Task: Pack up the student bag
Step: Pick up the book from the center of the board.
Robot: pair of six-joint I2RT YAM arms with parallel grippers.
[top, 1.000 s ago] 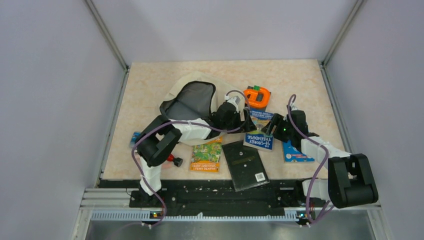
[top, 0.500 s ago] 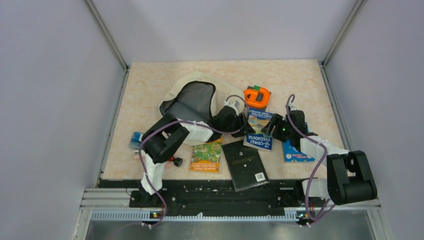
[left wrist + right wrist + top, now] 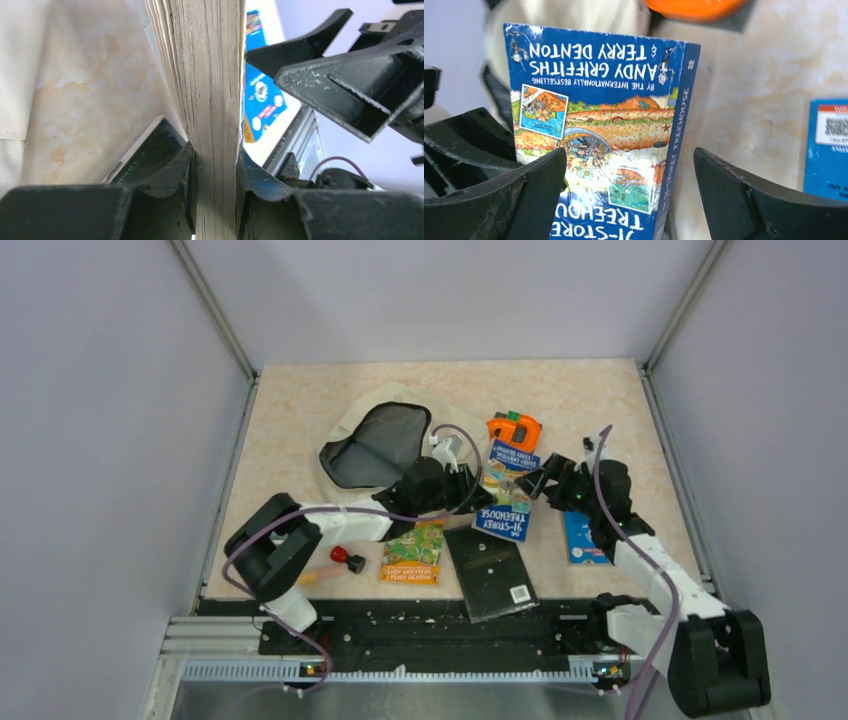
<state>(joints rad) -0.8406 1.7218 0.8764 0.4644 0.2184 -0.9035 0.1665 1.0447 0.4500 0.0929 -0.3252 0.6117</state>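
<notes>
The student bag (image 3: 352, 423), cream with its dark open mouth facing up, lies at the back left of the table; its fabric shows in the left wrist view (image 3: 19, 75). A blue "91-Storey Treehouse" book (image 3: 507, 502) is held tilted above the table just right of the bag. My left gripper (image 3: 468, 486) is shut on the book's page edge (image 3: 210, 90), both pads pressed flat against it (image 3: 215, 170). My right gripper (image 3: 536, 480) stands open at the book's right side. In the right wrist view the book cover (image 3: 599, 125) sits between its wide jaws (image 3: 631, 185) without being touched.
An orange gadget (image 3: 514, 429) sits behind the book. A green and yellow booklet (image 3: 413, 552), a black notebook (image 3: 491, 570) and a red-tipped item (image 3: 345, 559) lie near the front edge. A blue booklet (image 3: 582, 538) lies under the right arm.
My left gripper has closed on the book's page edge. My right gripper has opened off the book. The book has shifted slightly left and back.
</notes>
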